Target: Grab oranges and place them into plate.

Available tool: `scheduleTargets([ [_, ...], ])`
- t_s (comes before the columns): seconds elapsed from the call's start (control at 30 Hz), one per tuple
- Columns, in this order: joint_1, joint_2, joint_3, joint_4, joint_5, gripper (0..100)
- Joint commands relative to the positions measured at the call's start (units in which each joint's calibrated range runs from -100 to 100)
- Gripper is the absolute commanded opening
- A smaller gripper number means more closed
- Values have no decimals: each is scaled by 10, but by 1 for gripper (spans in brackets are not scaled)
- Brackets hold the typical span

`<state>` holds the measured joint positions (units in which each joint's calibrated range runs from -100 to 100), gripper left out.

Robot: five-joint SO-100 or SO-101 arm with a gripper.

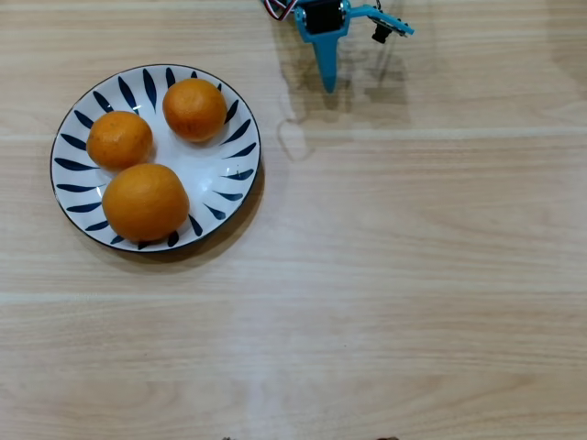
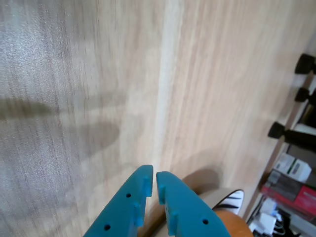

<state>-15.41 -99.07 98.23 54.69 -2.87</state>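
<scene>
Bench is bare wood apart from the plate and the arm. Plate sits at the 9 o'clock side of the overhead view and holds all 3 oranges: the biggest at 6 o'clock on the plate, 1 at 10 o'clock, 1 at 1 o'clock. No fruit is left loose on the bench, so the task looks done, with nothing more to fetch. Pincer is at 12 o'clock in the overhead view, well apart from the plate. In the wrist view the pincer has its tips almost together, only a thin slit between them, holding and touching nothing.
</scene>
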Motion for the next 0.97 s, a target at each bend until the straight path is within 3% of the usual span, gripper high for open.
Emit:
scheduleTargets([
  [0.0, 0, -5, 2, -2, 4, 2],
  [0.93, 0, -5, 6, -5, 5, 2],
])
